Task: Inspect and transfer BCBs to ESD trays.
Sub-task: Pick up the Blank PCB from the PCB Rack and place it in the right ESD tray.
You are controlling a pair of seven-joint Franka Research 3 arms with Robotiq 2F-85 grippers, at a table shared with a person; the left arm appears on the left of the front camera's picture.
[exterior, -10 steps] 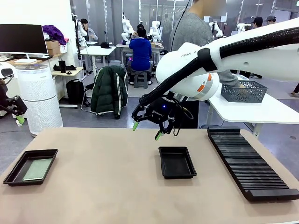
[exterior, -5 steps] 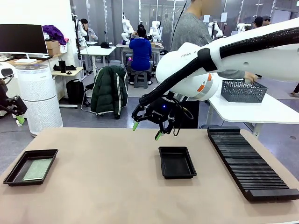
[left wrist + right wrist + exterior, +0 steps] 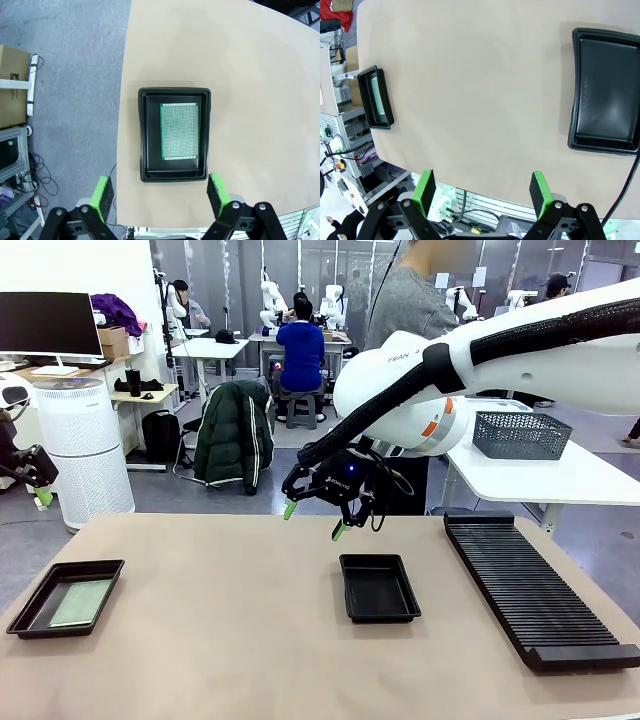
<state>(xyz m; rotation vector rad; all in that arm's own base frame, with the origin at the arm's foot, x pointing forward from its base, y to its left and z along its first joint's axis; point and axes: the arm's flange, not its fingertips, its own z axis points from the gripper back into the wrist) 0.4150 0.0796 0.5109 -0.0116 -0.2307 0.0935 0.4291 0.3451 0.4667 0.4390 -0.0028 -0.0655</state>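
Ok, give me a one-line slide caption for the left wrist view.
Open left gripper hovering above a black ESD tray that holds one green BCB, near the table edge.

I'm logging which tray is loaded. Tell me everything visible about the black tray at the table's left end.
The shallow glossy black rectangular plastic tray has a raised flared rim. It sits flat near the left end of the tan table. One thin green circuit board lies flat on its floor. Nothing else touches it.

A BCB (image 3: 80,603) lies in the left ESD tray (image 3: 25,617), the other tray (image 3: 378,587) mid-table, the rack (image 3: 530,590) at right.
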